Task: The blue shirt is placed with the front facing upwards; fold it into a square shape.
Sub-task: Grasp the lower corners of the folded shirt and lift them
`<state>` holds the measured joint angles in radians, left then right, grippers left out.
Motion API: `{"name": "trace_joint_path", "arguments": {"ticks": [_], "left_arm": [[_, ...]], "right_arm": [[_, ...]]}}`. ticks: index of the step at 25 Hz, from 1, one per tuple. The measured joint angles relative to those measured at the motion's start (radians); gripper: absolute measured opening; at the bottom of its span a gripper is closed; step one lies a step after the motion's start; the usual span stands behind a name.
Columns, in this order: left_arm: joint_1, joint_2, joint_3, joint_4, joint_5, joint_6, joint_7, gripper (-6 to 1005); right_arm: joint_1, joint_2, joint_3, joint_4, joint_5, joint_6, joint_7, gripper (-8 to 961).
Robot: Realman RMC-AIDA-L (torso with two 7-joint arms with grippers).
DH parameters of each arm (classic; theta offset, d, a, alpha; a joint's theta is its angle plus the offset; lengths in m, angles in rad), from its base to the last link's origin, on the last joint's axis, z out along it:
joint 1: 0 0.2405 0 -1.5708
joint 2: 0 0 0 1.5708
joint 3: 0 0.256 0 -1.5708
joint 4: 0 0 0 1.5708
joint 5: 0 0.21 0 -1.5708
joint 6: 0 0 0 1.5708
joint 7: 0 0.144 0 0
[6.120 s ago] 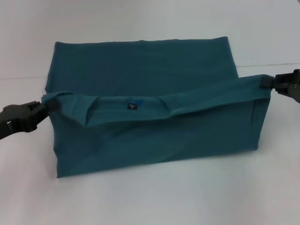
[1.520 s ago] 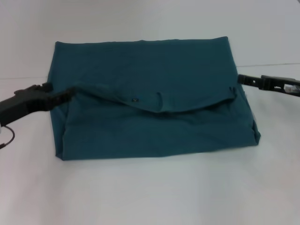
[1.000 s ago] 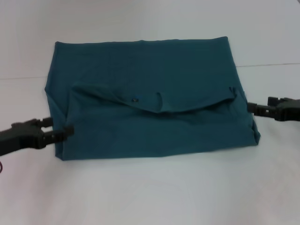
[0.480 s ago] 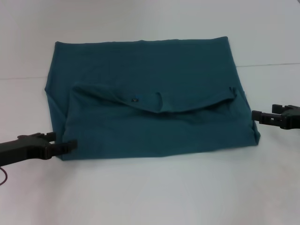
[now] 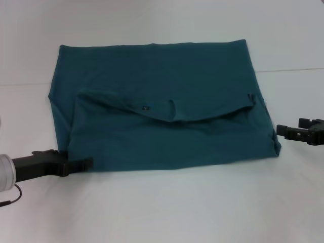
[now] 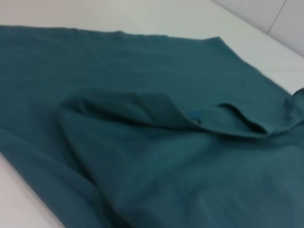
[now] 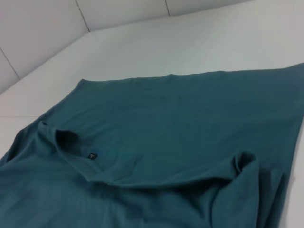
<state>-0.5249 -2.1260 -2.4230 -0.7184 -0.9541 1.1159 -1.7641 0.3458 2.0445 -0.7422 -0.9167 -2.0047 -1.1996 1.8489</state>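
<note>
While the blue shirt (image 5: 162, 109) is lying half-folded on the white surface (image 5: 167, 207), we are holding the left gripper (image 5: 83, 164) and right gripper (image 5: 280, 130), jaws spread, at its near corners; a shallow pinch risks undoing the fold.

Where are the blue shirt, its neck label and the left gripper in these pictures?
blue shirt (image 5: 162, 76): head view, on the flat far layer of the cloth.
neck label (image 5: 146, 107): head view, on the small dark tag at the folded collar edge.
left gripper (image 5: 83, 164): head view, at the fingertips by the shirt's near left corner.
</note>
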Motion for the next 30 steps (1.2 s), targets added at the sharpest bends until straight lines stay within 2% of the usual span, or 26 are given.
{"name": "trace_joint_path", "arguments": {"ticks": [3,26,30], "left_arm": [[-0.003,0.000,0.022,0.012,0.000,-0.025,-0.002,845],[0.008,0.007,0.024,0.011,0.040,-0.031,-0.014,826],[0.005,0.008,0.024,0.012,0.040,-0.034,-0.014,667]], "right_arm": [[-0.007,0.000,0.000,-0.003,-0.002,0.000,0.003,917],[0.000,0.000,-0.001,-0.005,-0.006,0.000,0.009,915],[0.000,0.000,0.001,-0.005,-0.006,0.000,0.009,915]]}}
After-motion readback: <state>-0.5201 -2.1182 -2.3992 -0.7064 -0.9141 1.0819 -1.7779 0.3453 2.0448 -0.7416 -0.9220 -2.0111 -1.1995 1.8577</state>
